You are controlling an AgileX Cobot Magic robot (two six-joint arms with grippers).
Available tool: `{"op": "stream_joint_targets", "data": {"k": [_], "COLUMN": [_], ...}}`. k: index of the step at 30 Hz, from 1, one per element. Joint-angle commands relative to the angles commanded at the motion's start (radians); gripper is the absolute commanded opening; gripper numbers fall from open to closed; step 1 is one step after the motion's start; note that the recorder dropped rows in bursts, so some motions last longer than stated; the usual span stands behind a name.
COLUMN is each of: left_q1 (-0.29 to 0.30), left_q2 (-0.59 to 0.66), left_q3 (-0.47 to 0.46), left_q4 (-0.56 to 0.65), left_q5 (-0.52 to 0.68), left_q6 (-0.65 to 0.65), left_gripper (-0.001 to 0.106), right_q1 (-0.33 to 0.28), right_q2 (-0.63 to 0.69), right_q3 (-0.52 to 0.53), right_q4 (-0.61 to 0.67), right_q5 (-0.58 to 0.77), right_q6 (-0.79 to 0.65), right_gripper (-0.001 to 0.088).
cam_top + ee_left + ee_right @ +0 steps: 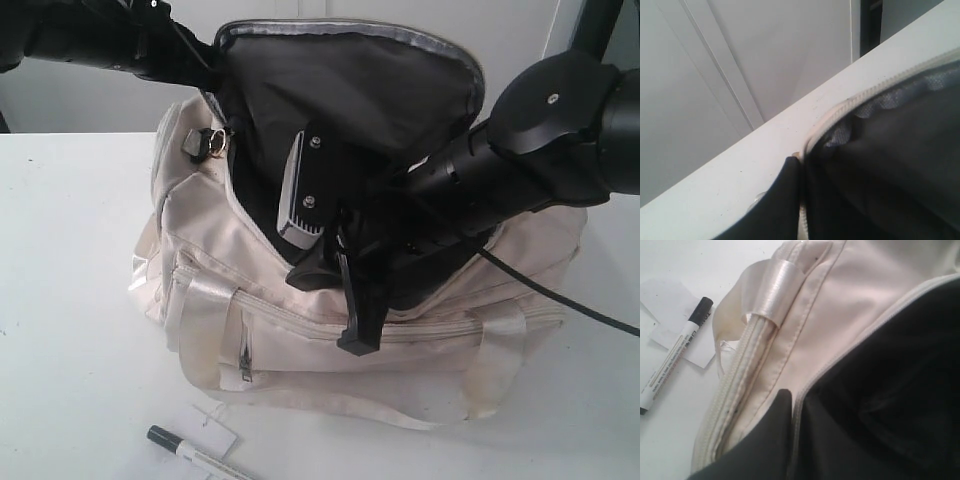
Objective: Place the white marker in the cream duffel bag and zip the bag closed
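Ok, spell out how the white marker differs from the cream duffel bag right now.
Size: the white marker is thin and small; the cream duffel bag is big and bulky. Colour: the marker is white with a dark cap; the bag is cream with a dark lining. State: the marker lies capped, outside the bag; the bag's top gapes unzipped. Both rest on the white table.

The right arm (540,140) is showing a bulky, rounded, matte-black shell, with a small silver screw (553,98) sitting in its joint cap. A thin black cable (560,300) is running out from beneath it. A silver ribbed block (300,195) with two small screws is sitting at its wrist, above slim black fingers (352,318). The left arm (100,40) is showing the same black casing.
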Motion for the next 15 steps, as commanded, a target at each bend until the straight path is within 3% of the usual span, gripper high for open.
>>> {"op": "stream_joint_targets", "data": {"k": [10, 15], "left_q1": [0.0, 0.0], "left_q2": [0.0, 0.0], "left_q3": [0.0, 0.0], "left_q4": [0.0, 0.0], "left_q5": [0.0, 0.0], "left_q6": [0.0, 0.0], "left_gripper": [0.0, 0.0], "right_q1": [0.0, 0.0], "right_q2": [0.0, -0.011], "right_q3": [0.0, 0.0], "right_q4": [0.0, 0.0], "right_q5": [-0.004, -0.031], "right_q6": [0.0, 0.029], "right_gripper": [0.035, 0.0372]}}
